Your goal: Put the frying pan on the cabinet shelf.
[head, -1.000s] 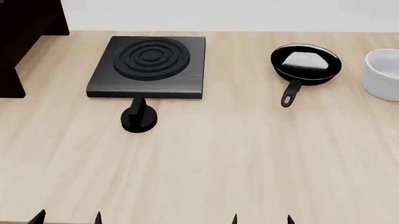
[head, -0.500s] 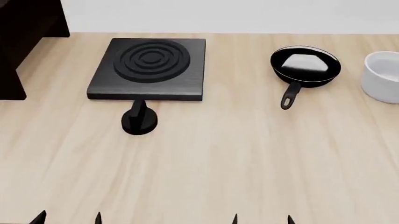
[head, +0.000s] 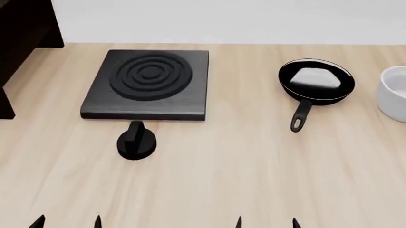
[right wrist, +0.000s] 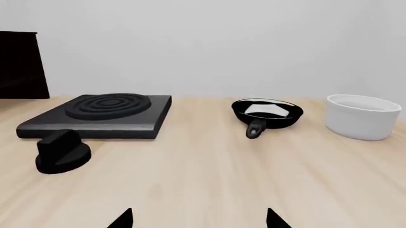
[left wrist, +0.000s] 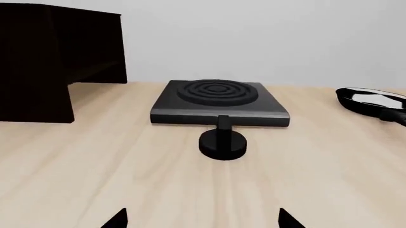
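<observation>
The frying pan (head: 315, 80) sits on the wooden counter at the right in the head view, its handle pointing toward me; the right wrist view also shows the frying pan (right wrist: 266, 113), and its edge appears in the left wrist view as the frying pan (left wrist: 373, 100). The dark cabinet (head: 22, 33) stands at the far left, with the cabinet (left wrist: 51, 61) large in the left wrist view. My left gripper (head: 67, 222) and right gripper (head: 266, 222) are both open at the near edge, far from the pan, only their fingertips showing. Nothing lies between the fingers of either gripper (left wrist: 201, 219) (right wrist: 198, 219).
A square black hob plate (head: 148, 83) with rings lies left of the pan, a black knob (head: 136, 141) in front of it. A white pot (head: 394, 93) stands at the right edge. Bare wooden counter (head: 241, 166) lies between my grippers and these things.
The head view has shifted: the hob plate, knob, pan and pot all sit lower in the picture than before. Both grippers' fingertips stay at the bottom edge.
</observation>
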{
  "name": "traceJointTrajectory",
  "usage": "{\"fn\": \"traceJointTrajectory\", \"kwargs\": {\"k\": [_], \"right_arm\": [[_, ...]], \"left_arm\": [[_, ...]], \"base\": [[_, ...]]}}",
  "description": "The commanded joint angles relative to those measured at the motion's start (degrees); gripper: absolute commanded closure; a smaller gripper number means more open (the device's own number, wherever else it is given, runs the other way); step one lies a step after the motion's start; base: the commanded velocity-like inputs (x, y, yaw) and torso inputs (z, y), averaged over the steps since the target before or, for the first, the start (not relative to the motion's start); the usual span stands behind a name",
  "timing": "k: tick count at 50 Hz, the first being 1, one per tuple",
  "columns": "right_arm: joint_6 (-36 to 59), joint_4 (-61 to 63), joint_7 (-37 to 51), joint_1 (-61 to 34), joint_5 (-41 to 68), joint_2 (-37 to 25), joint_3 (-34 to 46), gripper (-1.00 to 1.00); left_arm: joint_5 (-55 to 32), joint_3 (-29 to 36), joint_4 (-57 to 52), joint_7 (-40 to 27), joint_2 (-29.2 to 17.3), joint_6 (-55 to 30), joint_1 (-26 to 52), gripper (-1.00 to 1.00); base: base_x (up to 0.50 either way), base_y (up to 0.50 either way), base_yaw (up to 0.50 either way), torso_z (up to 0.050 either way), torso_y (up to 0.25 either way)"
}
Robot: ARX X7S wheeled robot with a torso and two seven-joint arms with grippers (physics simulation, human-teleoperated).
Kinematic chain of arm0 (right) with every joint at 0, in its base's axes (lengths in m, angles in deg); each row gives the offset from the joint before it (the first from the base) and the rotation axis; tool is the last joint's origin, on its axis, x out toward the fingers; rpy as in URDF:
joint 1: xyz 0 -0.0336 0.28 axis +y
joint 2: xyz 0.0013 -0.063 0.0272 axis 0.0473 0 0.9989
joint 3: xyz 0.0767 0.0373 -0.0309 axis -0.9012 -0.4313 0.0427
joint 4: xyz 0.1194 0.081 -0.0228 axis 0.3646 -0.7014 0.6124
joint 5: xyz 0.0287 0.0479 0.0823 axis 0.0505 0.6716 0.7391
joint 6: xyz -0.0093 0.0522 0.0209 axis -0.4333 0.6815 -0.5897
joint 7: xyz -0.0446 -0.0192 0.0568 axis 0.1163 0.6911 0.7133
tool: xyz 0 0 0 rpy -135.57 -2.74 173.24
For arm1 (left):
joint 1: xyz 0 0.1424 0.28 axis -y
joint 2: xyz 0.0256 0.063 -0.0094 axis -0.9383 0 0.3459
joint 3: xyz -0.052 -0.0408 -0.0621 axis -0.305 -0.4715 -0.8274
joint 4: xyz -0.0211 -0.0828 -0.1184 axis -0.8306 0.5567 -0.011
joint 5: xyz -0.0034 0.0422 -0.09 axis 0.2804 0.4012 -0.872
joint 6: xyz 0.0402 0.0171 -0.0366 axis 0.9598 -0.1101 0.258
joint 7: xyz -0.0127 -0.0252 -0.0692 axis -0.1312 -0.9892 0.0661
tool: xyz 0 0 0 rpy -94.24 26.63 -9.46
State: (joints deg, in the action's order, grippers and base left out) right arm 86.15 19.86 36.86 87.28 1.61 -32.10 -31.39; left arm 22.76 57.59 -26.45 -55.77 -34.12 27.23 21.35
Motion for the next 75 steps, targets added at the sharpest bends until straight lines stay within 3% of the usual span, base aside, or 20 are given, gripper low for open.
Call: {"fn": "traceJointTrajectory", "kwargs": {"k": [1, 65, 66, 67, 70, 75], "right_arm": [[-0.7, 0.4, 0.4, 0.0, 0.9, -0.6, 0.6, -1.0], [-2.5, -1.6, 3.5, -0.9, 2.1, -2.7, 3.0, -1.0], [-1.6, -2.2, -6.7, 0.0, -6.2, 5.9, -7.2, -1.0], [-1.5, -1.4, -6.6, -0.1, -6.3, 5.9, -7.3, -1.0], [-0.1, 0.5, -5.6, 0.1, -5.5, 5.1, -6.4, -1.0], [9.7, 13.6, -3.6, -1.1, -7.2, 3.9, -5.7, -1.0]], "left_arm": [[-0.8, 0.6, -1.0, -1.0, -0.5, -0.9, 0.0, -1.0], [-4.0, 3.4, -1.3, -3.7, -2.8, -2.0, 0.4, -1.0], [4.3, -6.6, -0.1, 6.3, 5.7, 2.2, -0.5, -1.0], [4.7, -6.4, -2.3, 6.4, 5.7, -3.4, -0.6, -1.0], [2.8, -5.6, -1.7, 5.6, 4.7, -3.7, -0.3, -1.0], [1.7, -3.9, -13.5, 3.8, 4.0, -10.9, -0.5, -1.0]], "base": [[0.5, 0.02, 0.0, 0.0, 0.0], [0.48, 0.19, 0.0, 0.0, 0.0], [0.0, 0.0, 0.0, 0.0, 0.0], [0.0, 0.0, 0.0, 0.0, 0.0], [0.0, 0.0, 0.0, 0.0, 0.0], [0.0, 0.0, 0.0, 0.0, 0.0]]}}
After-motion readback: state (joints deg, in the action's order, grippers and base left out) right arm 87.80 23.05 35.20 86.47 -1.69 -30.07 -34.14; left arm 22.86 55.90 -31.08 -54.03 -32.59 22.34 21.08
